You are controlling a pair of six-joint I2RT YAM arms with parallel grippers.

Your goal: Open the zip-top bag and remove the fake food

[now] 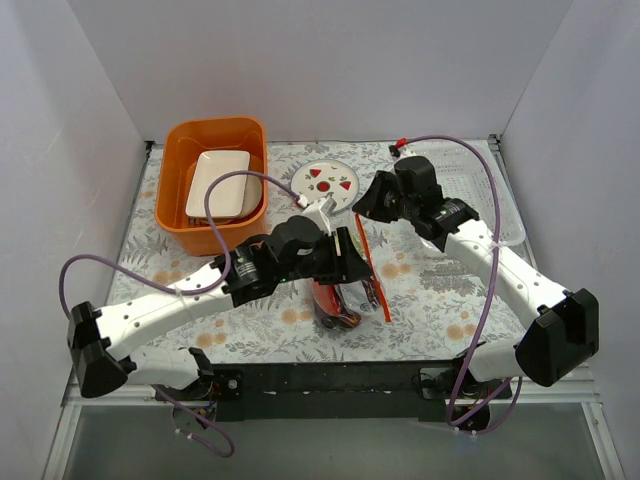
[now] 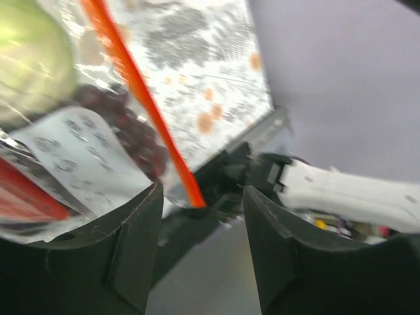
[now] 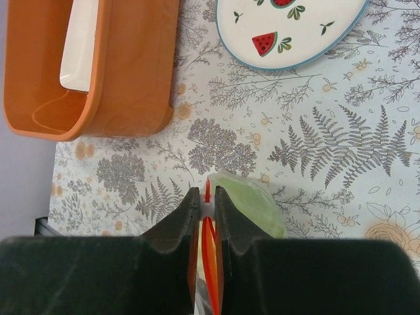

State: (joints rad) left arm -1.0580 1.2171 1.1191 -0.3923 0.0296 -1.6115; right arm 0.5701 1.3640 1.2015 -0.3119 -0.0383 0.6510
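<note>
Top external view, entries by position on the fern-printed table cover [image 1: 440, 290].

1. Zip-top bag [image 1: 338, 290]: just 6 o'clock of centre, raised between both arms. Its orange zip strip [image 1: 372, 270] runs from 12 o'clock down toward 5 o'clock.
2. Fake food [image 1: 335, 308]: inside the bag, showing red and dark. The left wrist view shows a green ball [image 2: 29, 65], dark grapes [image 2: 125, 131] and a red piece [image 2: 26, 197] behind the plastic.
3. Right gripper [image 3: 207, 191]: at the strip's 12 o'clock end, jaws pressed nearly together and pinching the strip. A green piece [image 3: 252, 207] lies just at its 6 o'clock.
4. Left gripper [image 2: 203, 197]: at the bag's 9 o'clock side, jaws spread wide. The strip's end hangs in the gap; contact with the plastic cannot be told.
5. Orange bin [image 1: 180, 200]: 10 o'clock, holding a white rectangular dish [image 1: 220, 185].
6. Round white plate [image 1: 335, 170], printed with red fruit: 12 o'clock, apart from the bag.
</note>
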